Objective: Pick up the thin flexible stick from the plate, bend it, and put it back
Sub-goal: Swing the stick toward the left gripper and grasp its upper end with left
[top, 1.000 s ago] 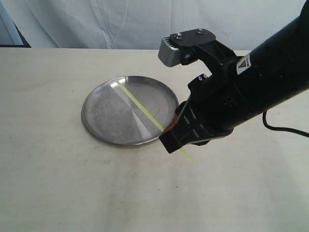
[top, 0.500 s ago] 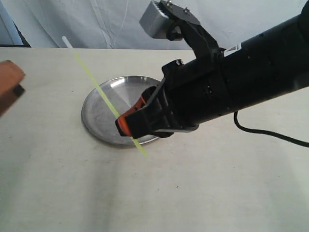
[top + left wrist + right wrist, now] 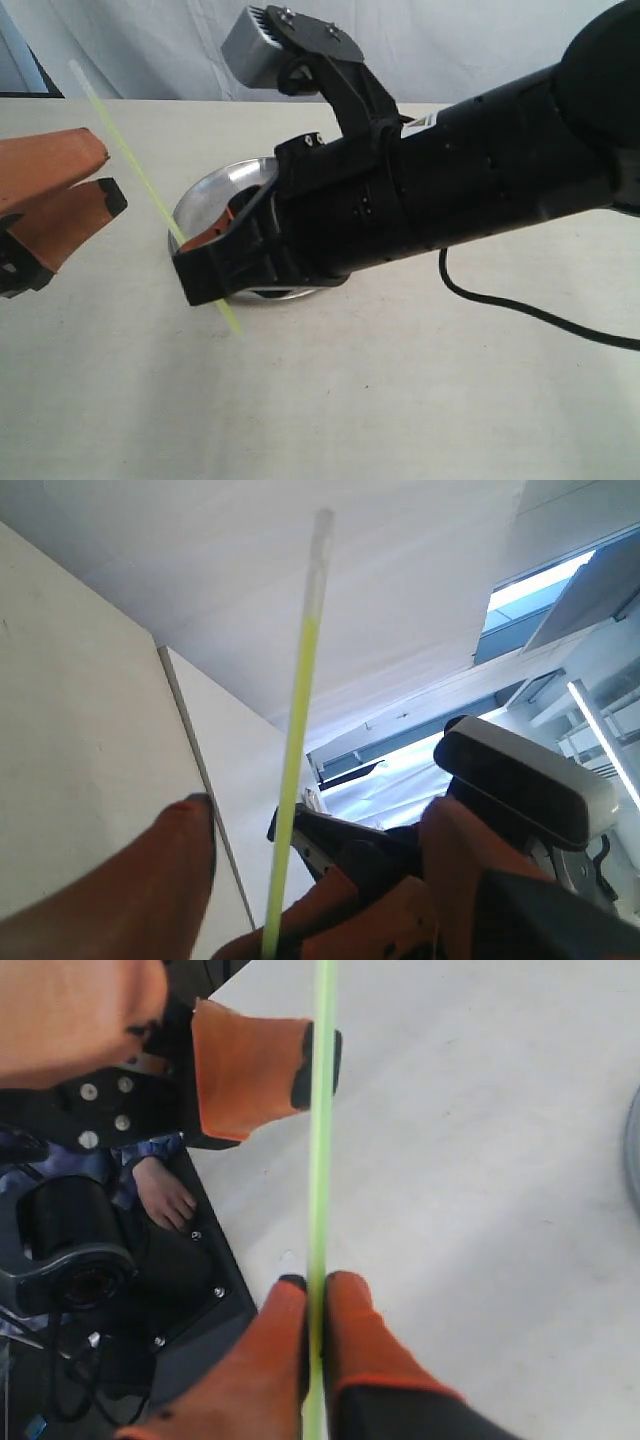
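Observation:
My right gripper [image 3: 200, 276] reaches across from the right and is shut on the thin flexible stick [image 3: 125, 150], a straight yellow-green rod held in the air and slanting up toward the far left. The right wrist view shows both orange fingers [image 3: 355, 1335] pinching the stick [image 3: 320, 1160] near its lower end. My left gripper [image 3: 112, 173] comes in from the left edge, open, its fingertips just beside the stick's upper half. In the left wrist view the stick [image 3: 300, 710] runs up between the spread fingers [image 3: 170, 855]. The steel plate [image 3: 212, 195] lies on the table, mostly hidden behind the right arm.
A black cable [image 3: 520, 312] trails across the table on the right. White cloth hangs behind the table's far edge. Beyond the table's edge, dark robot hardware [image 3: 100, 1260] shows in the right wrist view.
The right gripper raised the stick a little higher, carried it left and tilted it steeper. The left gripper came in from the left edge up to the stick's upper half.

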`<state>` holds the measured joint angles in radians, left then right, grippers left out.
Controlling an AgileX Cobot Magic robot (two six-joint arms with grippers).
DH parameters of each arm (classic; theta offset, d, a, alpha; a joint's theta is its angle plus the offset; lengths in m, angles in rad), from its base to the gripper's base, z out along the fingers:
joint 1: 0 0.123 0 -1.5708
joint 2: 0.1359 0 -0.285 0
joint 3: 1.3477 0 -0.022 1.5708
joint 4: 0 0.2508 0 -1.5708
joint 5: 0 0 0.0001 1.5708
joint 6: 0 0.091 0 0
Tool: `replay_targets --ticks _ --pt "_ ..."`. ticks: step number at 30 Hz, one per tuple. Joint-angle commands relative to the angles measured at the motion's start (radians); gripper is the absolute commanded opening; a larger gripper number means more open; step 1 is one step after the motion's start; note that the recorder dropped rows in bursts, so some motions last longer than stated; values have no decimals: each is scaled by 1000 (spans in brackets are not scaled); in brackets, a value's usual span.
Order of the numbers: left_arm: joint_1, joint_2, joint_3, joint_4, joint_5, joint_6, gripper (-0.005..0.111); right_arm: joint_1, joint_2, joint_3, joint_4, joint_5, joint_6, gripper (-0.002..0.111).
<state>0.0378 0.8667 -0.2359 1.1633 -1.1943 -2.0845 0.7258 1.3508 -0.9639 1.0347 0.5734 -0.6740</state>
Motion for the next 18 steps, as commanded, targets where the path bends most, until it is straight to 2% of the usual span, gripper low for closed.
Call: replay_targets --ticks 1,4,12,18 --pt "-1 4 -7 4 -9 2 58 3 2 2 21 3 -8 -1" --pt "-1 4 -7 4 -2 2 58 3 2 2 32 15 -8 -1" --pt "-1 5 -7 18 123 -2 58 45 15 2 29 18 -8 -1" --pt "-1 5 -7 19 126 -2 58 56 80 2 51 33 -8 -1"
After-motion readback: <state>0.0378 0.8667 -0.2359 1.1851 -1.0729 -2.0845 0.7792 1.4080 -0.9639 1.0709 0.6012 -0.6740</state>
